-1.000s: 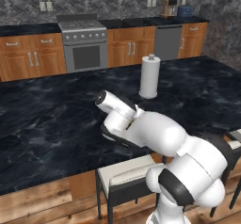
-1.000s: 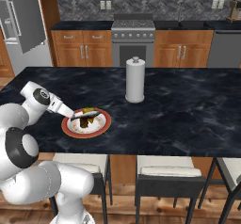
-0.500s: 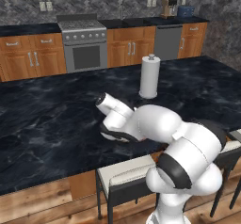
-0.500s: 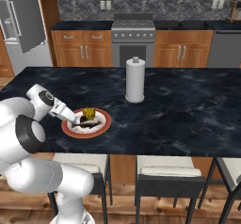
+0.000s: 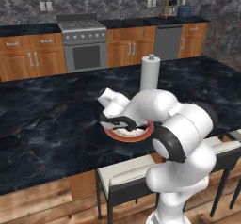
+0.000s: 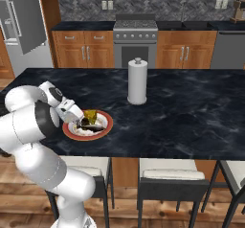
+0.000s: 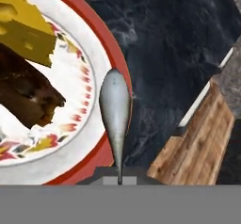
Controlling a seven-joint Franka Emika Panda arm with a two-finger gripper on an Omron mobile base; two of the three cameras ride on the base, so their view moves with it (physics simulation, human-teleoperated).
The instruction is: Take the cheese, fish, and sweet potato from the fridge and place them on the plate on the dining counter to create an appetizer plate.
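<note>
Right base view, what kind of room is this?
A rendered home kitchen: a steel oven range set among wooden cabinets, a light-grey fridge, and a black marbled island counter with stools.

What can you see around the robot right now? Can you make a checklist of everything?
Surface: dining counter, black marbled stone with a wooden base.
Job's things: plate holds the cheese and the sweet potato, side by side. The fish is over the plate's rim, tail end toward the gripper.
Clutter: paper towel roll standing upright beyond the plate.
Grippers: gripper low at the plate's edge; it grips the fish.
Cables: nothing seen.
Surroundings: stools under the counter, stove, wooden cabinets, fridge at the far left.
</note>
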